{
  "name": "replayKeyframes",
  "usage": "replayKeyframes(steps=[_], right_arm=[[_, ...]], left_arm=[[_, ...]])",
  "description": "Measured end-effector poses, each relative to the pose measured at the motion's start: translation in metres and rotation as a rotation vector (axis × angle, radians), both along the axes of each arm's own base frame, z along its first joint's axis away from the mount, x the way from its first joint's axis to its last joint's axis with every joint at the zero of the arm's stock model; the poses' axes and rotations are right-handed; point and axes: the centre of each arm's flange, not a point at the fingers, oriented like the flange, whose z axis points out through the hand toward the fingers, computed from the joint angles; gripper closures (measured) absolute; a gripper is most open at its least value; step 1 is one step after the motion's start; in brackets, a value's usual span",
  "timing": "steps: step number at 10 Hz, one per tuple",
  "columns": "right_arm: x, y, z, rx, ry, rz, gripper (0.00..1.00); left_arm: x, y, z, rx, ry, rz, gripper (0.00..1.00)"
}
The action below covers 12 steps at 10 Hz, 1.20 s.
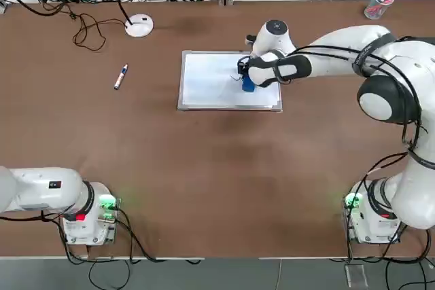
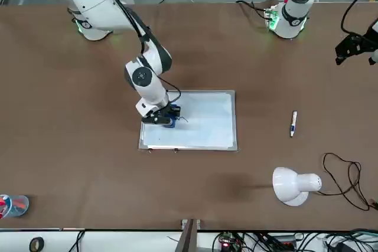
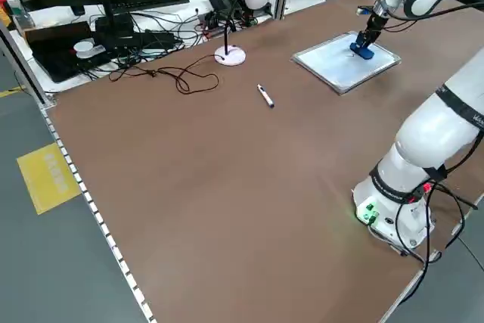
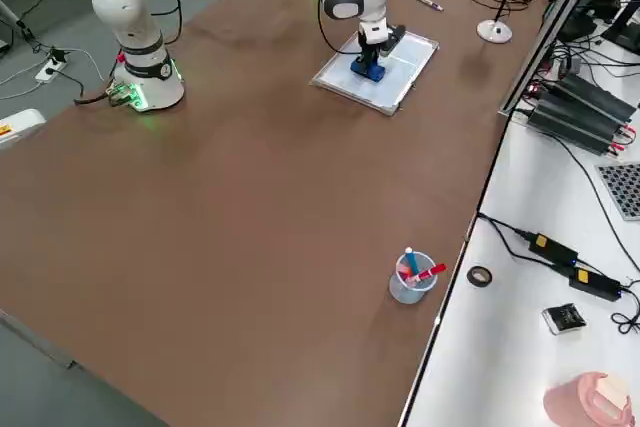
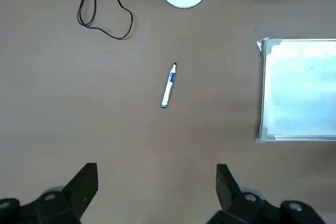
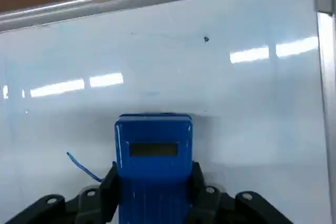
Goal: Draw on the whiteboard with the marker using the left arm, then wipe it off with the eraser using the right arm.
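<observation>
On whiteboard (image 1: 211,79) | right tool (image 1: 246,81) grips eraser (image 6: 153,156) | no legible writing

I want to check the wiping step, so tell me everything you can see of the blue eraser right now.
The eraser is a bright blue rounded-rectangular block, plastic by its look, with a dark recessed slot on one face. It stands on the whiteboard, near the board's edge toward the right arm, clamped between the right gripper fingers. A short blue marker stroke remains beside it on the board. Its underside is hidden.

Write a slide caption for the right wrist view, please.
Right gripper presses the blue eraser on the whiteboard, beside a blue pen stroke.
</observation>
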Motion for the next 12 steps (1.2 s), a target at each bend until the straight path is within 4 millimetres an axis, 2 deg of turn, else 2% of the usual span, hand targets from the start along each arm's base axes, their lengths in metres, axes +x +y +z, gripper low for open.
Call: replayKeyframes(steps=[3, 9, 12], right_arm=[[-0.004, 0.013, 0.000, 0.015, -0.014, -0.021, 0.44], [-0.019, 0.059, 0.000, 0.046, -0.025, -0.062, 0.44], [-0.024, 0.079, 0.000, 0.049, -0.042, -0.084, 0.44]], left_arm=[[0.000, 0.000, 0.000, 0.000, 0.000, 0.000, 0.00], [0.000, 0.001, 0.000, 0.000, -0.001, 0.002, 0.00], [0.001, 0.008, 0.001, 0.000, -0.001, 0.016, 0.00]])
